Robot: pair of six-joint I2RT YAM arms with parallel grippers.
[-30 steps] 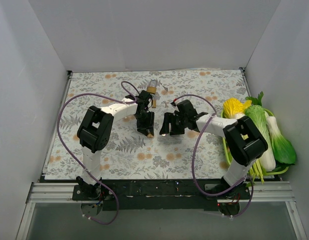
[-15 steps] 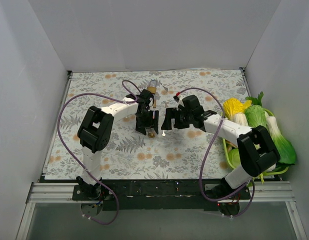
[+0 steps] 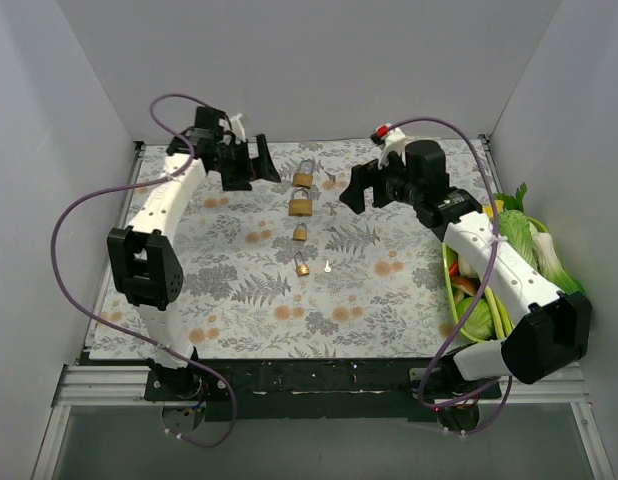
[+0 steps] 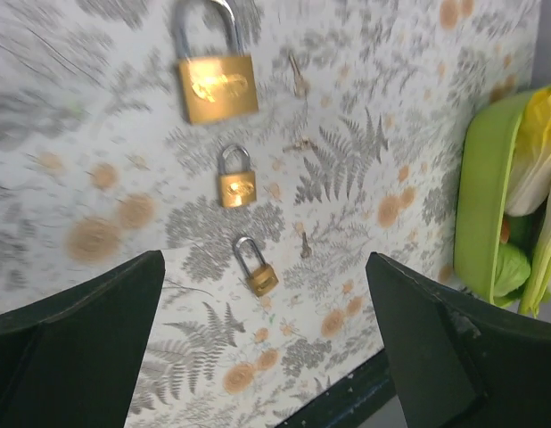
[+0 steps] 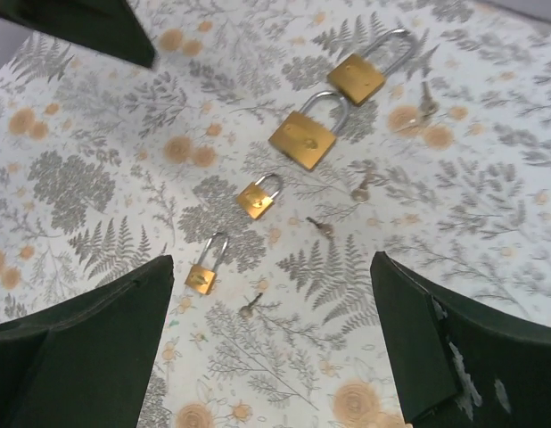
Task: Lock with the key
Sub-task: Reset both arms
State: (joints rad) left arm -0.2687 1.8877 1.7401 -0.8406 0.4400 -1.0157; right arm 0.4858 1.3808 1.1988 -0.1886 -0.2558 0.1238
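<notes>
arms lifted back | key [image 3: 328, 266] free beside smallest padlock [image 3: 302, 266] | basket [image 4: 476, 205] right

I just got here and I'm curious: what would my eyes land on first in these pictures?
Four brass padlocks lie in a row down the middle of the flowery mat, the smallest one nearest the arms. A small silver key lies just beside that smallest one. At the right edge sits a green basket full of leafy vegetables.

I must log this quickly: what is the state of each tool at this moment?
Left tool: open, holding nothing.
Right tool: open, holding nothing.
</notes>
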